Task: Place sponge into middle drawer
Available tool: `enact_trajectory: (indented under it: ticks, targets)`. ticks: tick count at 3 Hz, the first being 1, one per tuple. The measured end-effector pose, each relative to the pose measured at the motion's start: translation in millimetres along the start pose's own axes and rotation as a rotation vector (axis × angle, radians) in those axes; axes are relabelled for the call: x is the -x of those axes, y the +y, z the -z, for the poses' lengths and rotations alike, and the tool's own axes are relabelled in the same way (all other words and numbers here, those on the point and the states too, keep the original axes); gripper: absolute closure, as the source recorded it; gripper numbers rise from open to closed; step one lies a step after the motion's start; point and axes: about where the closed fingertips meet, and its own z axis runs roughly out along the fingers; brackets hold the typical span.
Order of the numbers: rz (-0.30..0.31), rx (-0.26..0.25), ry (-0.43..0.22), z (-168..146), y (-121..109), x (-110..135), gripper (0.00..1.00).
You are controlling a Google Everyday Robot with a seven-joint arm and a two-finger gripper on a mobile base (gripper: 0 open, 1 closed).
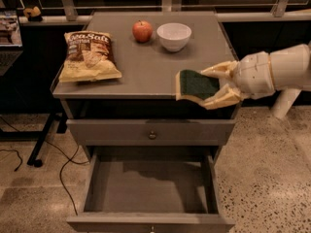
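The sponge point(196, 85) is pale yellow with a dark green face turned up. My gripper point(215, 85) comes in from the right and is shut on its right end, holding it in the air at the cabinet top's front right edge. The middle drawer point(149, 188) is pulled open below, its grey floor bare, with its knob point(152, 229) at the bottom of the camera view. The sponge hangs above the drawer's right half, well above it.
On the cabinet top point(146, 69) lie a chip bag point(89, 55), a red apple point(142, 31) and a white bowl point(173, 36). A shut upper drawer point(151, 132) with a knob sits between the top and the open drawer. Cables trail on the floor at left.
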Motion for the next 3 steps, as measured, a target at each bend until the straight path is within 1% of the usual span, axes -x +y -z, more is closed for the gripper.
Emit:
enact_trajectory:
  ticks: [1, 2, 3]
  targets:
    - [-0.035, -0.041, -0.016, 2, 40, 6, 1.00]
    - [-0.060, -0.090, 0.017, -19, 76, 3, 1.00]
    - [-0.107, -0.106, 0.077, -50, 93, -25, 1.00]
